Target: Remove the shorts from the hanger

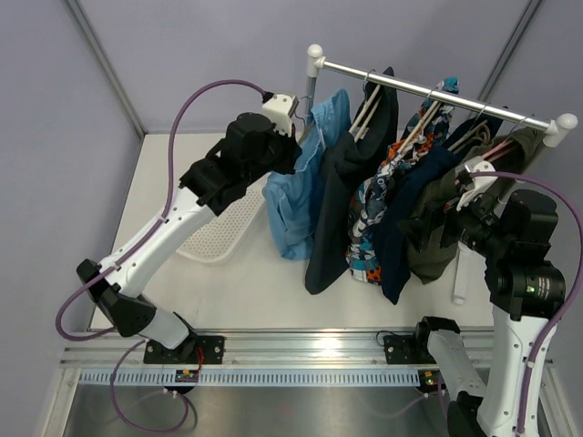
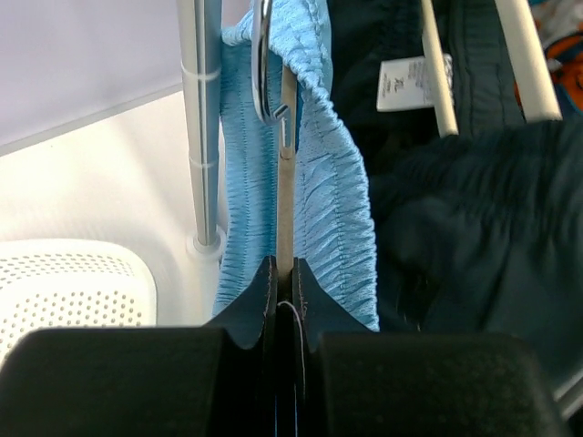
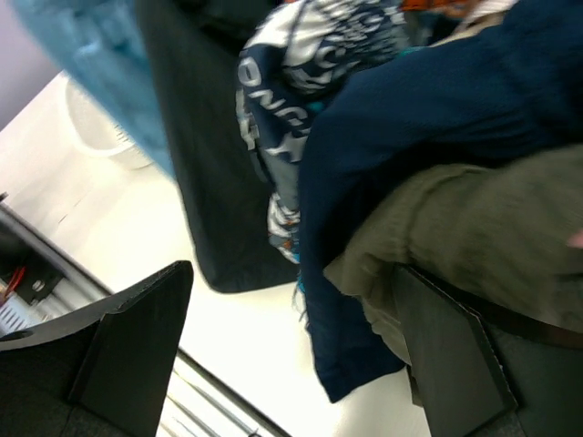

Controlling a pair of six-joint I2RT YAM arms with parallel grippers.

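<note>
White worktop [image 1: 246, 291] below; my left pincer [image 2: 284, 278] clamps a thin grey strip [image 2: 286, 182], light blue shorts [image 2: 339, 209] just ahead; right pincer [image 3: 291, 273] gapes beside olive cloth [image 3: 474, 228].

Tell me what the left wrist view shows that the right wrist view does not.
Only the left wrist view: the left gripper shut on a metal strip, the rack pole, a white label. Only the right wrist view: the open right gripper, olive cloth, navy cloth. Both: the light blue shorts, the dark shorts, the patterned shorts and the white basket.
</note>
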